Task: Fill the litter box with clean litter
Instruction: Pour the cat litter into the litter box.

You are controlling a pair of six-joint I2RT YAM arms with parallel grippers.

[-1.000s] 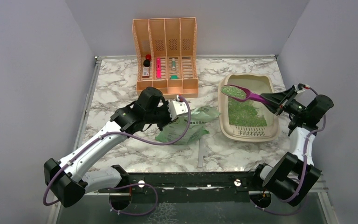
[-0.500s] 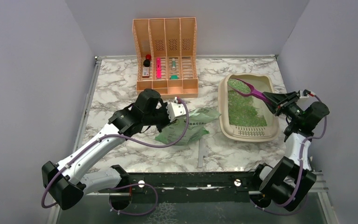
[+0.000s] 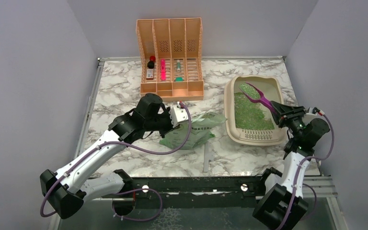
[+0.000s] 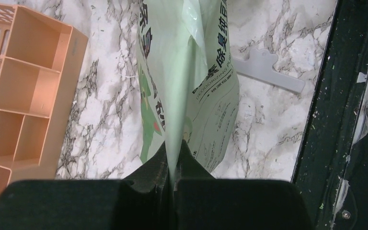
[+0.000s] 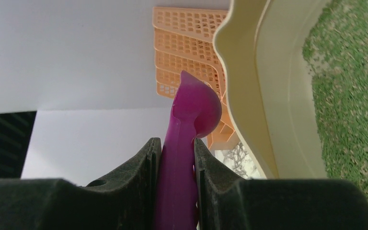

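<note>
Jaws of the left gripper (image 4: pixel 172 158) are pinched shut on the pale green litter bag (image 4: pixel 196 72), which lies at 9 o'clock of the litter box (image 3: pixel 228 108). The right gripper (image 5: pixel 177 153) clamps the purple scoop (image 5: pixel 194 108) by its handle. A second ago the scoop rode level and heaped. Now it is rolled over at the box's 12 o'clock end, its load apparently added to the clean litter (image 3: pixel 251 115). Another scoopful looks due.
</note>
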